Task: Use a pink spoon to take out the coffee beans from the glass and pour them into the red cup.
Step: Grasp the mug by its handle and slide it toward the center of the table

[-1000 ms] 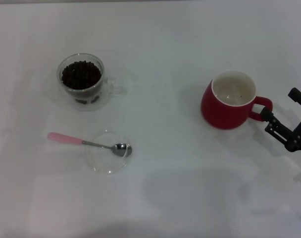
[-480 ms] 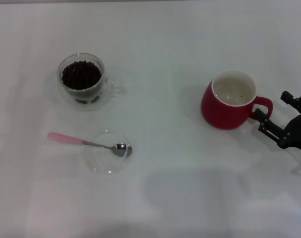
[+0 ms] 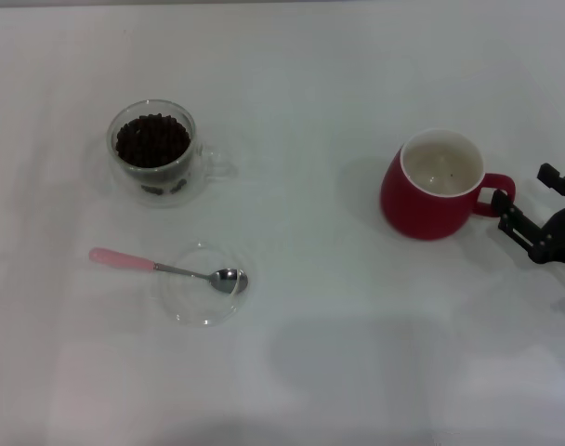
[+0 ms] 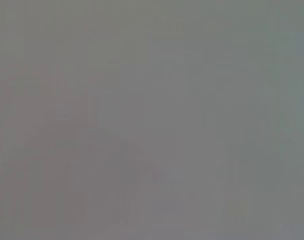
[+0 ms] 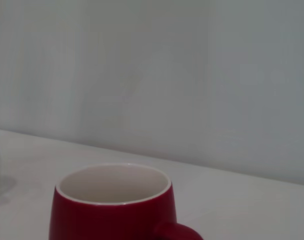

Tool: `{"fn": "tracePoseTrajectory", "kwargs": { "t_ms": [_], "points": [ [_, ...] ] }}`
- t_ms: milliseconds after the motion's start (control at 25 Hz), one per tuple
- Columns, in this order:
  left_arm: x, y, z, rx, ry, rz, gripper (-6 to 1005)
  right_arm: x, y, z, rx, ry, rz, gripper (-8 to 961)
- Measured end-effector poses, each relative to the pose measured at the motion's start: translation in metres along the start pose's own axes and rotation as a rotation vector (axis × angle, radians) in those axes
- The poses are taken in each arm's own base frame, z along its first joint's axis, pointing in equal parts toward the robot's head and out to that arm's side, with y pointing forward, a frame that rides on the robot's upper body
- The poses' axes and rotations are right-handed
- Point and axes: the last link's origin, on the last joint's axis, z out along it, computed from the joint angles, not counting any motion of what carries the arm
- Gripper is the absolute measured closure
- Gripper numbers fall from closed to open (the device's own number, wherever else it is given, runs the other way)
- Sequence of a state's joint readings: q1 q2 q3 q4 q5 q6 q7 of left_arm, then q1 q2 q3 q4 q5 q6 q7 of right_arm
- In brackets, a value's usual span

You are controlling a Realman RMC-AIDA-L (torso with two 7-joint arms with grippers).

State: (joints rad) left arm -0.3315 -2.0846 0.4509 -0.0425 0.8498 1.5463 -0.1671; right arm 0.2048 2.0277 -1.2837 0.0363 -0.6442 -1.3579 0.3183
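Flanking the bulbous red ceramic cup's loop handle, right gripper fingers spread, ungrasped; cup body lies toward robot's left.

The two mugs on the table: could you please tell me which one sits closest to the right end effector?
The red cup: its handle points toward the right end effector, right beside it. The glass of coffee beans stands far across the table.

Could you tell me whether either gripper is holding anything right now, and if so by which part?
Nothing is held. The right gripper is open beside the red cup's handle; the left gripper is out of view.
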Motion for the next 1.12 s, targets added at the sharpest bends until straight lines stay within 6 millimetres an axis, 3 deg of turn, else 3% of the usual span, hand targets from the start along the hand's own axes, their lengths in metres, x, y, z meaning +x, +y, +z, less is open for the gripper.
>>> {"fn": "tracePoseTrajectory", "kwargs": {
  "t_ms": [280,480,720,1120],
  "points": [
    [-0.002,0.001,-0.002,0.002,-0.009,-0.006,315,-0.002,-0.003,0.005,0.01,-0.002,-0.002,200],
    [-0.002,0.001,-0.002,0.002,-0.01,-0.004,314,-0.003,-0.003,0.009,0.004,0.0,-0.008,397],
    [-0.002,0.001,-0.002,0.002,-0.01,-0.003,313,-0.005,-0.003,0.012,-0.008,-0.001,-0.015,429],
    [-0.002,0.001,-0.001,0.002,-0.014,-0.002,315,-0.004,-0.002,0.018,-0.023,0.016,-0.026,561]
  ]
}}
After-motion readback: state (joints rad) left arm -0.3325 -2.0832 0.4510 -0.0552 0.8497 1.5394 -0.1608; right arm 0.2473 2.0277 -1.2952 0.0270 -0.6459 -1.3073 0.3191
